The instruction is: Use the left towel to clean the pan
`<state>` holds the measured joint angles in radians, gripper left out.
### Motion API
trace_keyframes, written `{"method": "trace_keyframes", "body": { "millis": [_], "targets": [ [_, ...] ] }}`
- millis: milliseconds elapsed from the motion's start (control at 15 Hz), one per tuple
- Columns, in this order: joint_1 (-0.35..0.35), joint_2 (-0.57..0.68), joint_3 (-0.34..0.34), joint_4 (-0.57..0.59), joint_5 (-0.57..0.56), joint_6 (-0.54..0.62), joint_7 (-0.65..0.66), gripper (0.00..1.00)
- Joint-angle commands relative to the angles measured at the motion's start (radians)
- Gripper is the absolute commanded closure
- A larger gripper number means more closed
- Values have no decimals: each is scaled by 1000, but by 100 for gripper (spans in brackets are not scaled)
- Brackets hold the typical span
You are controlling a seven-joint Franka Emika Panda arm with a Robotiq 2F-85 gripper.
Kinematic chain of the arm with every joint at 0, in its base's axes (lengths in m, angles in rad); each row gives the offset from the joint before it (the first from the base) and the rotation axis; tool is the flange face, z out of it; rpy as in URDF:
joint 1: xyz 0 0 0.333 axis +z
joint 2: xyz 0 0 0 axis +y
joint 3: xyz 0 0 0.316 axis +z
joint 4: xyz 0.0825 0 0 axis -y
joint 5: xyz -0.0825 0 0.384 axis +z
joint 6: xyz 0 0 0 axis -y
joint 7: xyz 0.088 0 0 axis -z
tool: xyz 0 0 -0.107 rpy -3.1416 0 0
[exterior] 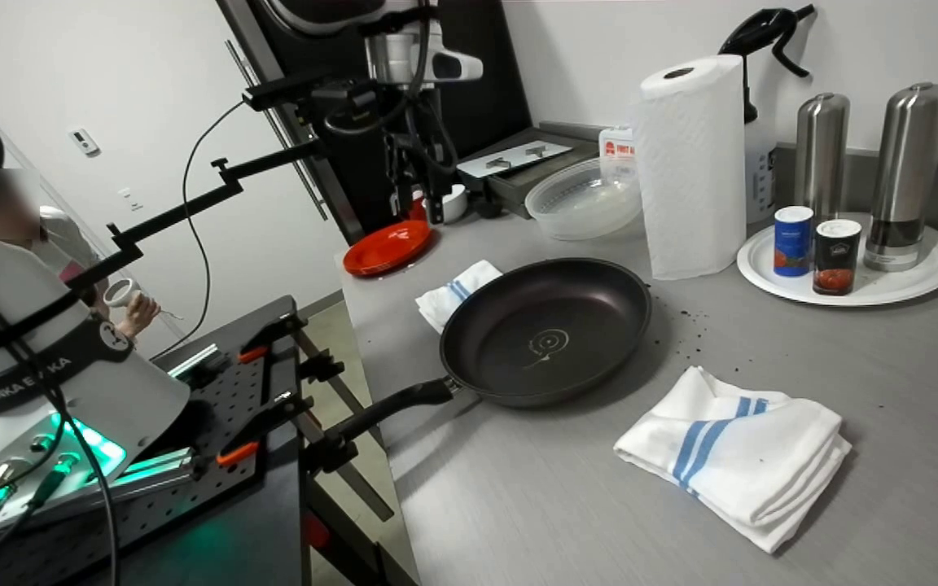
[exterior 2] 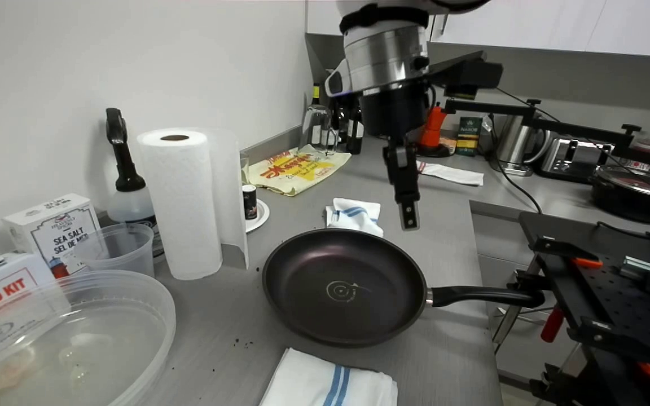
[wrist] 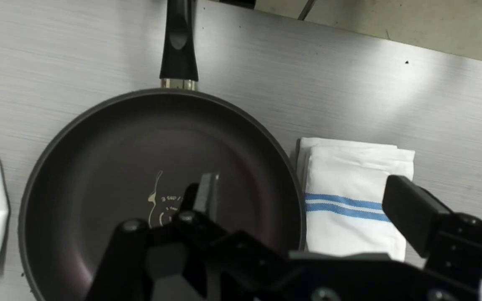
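The pan [exterior: 510, 342], black with a long handle, sits on the counter and also shows in an exterior view [exterior 2: 308, 282] and the wrist view [wrist: 98, 167]. The left towel [exterior: 457, 295], white, folded, with blue stripes, lies beside the pan, partly hidden by it. It also shows in an exterior view [exterior 2: 325, 386], cut by the frame edge, and in the wrist view [wrist: 349, 238]. My gripper [exterior: 420, 199] is open and empty, above the counter. In the wrist view [wrist: 310, 205] its fingers straddle the towel and the pan's rim from above. It also shows in an exterior view [exterior 2: 409, 217].
A second striped towel [exterior: 738, 460] lies on the pan's opposite side. A paper towel roll [exterior: 689, 171], a clear bowl [exterior: 583, 203] and a plate with shakers [exterior: 933, 260] stand along the wall. A red plate [exterior: 387, 248] lies beyond the left towel. Dark crumbs dot the counter.
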<state>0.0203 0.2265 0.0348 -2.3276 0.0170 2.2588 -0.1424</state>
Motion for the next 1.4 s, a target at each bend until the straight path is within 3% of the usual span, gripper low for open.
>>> {"method": "trace_keyframes", "body": {
  "millis": [0,600,1333],
  "targets": [
    [-1,147,23,100,19,67,-24,0],
    [1,343,95,274,65,126,-10,0],
    [69,410,137,245,-5,206,-52,0]
  ]
}}
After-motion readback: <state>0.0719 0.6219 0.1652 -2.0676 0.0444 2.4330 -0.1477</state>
